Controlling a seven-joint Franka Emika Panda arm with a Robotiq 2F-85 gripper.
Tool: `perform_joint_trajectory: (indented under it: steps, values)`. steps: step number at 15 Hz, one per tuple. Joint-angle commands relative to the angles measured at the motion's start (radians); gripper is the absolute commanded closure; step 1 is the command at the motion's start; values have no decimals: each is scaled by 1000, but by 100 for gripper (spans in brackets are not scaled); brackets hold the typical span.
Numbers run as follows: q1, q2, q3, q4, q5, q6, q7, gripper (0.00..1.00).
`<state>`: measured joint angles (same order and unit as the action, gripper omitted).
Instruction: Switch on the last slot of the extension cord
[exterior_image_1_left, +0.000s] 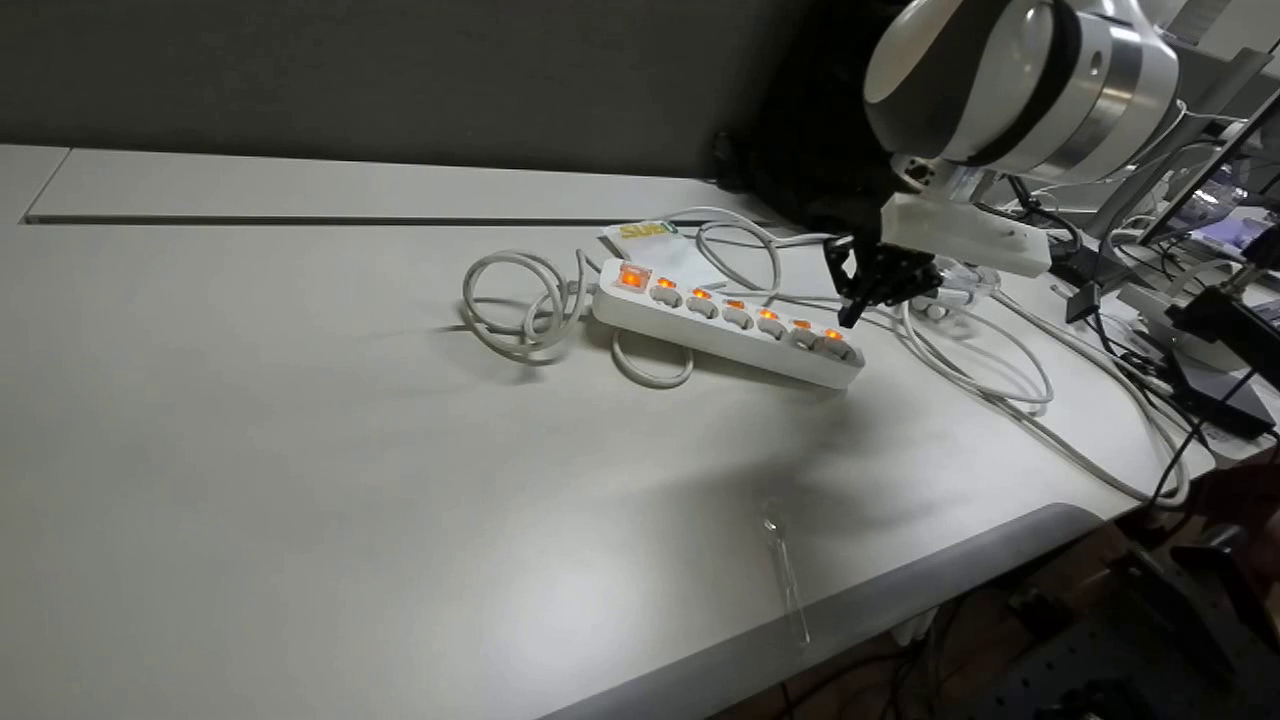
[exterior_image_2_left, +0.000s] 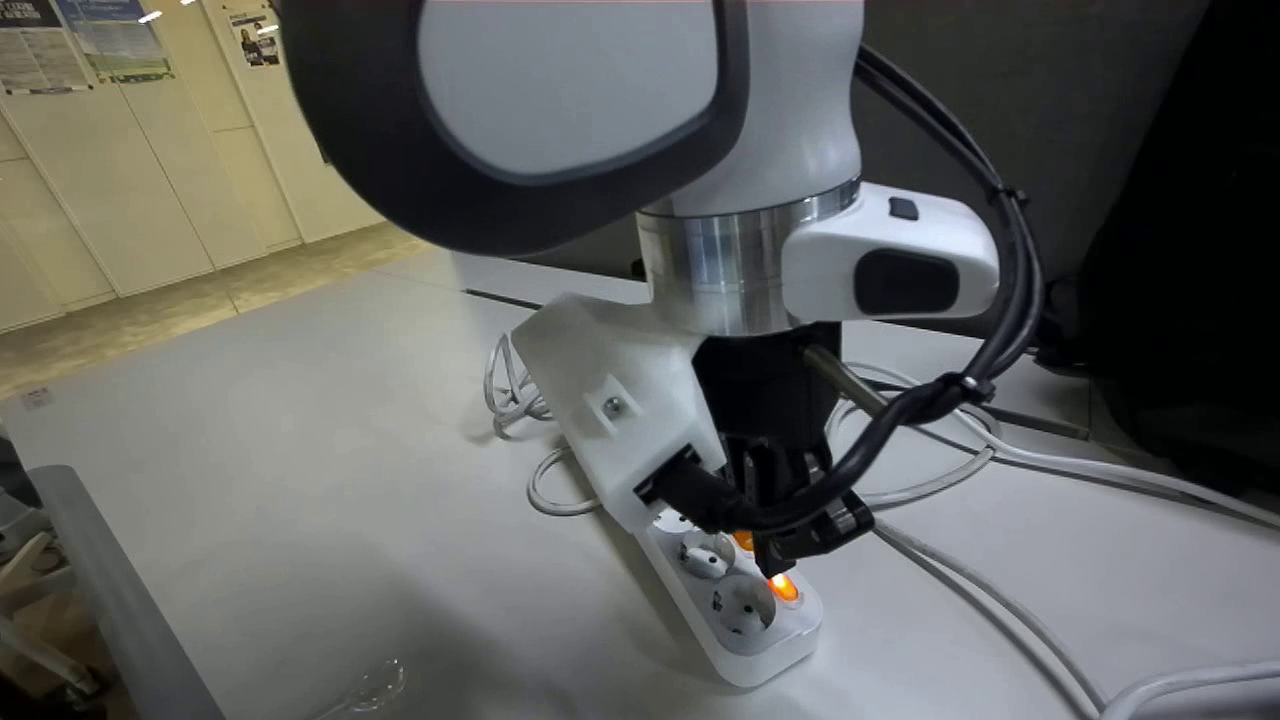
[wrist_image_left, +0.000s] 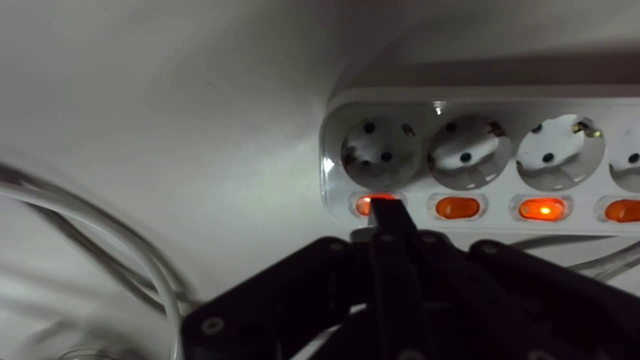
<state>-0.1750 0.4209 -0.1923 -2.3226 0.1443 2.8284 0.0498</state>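
A white extension cord strip (exterior_image_1_left: 720, 345) with a row of round sockets lies on the table; its end also shows in an exterior view (exterior_image_2_left: 762, 665) and in the wrist view (wrist_image_left: 334, 150). The orange switch of the end slot (wrist_image_left: 363, 205) glows, also in both exterior views (exterior_image_1_left: 833, 334) (exterior_image_2_left: 785, 588). My black gripper (wrist_image_left: 390, 210) is shut with nothing visible between its fingers. Its tip covers part of that end switch in the wrist view. It shows just above the strip's end in both exterior views (exterior_image_1_left: 848, 316) (exterior_image_2_left: 773, 562). I cannot tell whether it touches the switch.
White cable coils lie beside the strip (exterior_image_1_left: 525, 310) and to its right (exterior_image_1_left: 975, 370). A flat white packet (exterior_image_1_left: 650, 240) lies behind it. A clear spoon (exterior_image_1_left: 788, 570) lies near the table's front edge. A black cloth (exterior_image_1_left: 820, 130) hangs behind the gripper.
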Motion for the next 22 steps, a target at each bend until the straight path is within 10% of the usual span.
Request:
perform_joint_trajectory:
  steps: [1,22]
  values:
    - [-19,6,15,7,19,7,33,100]
    - [-118,94,99,132,125,-87,-8,100]
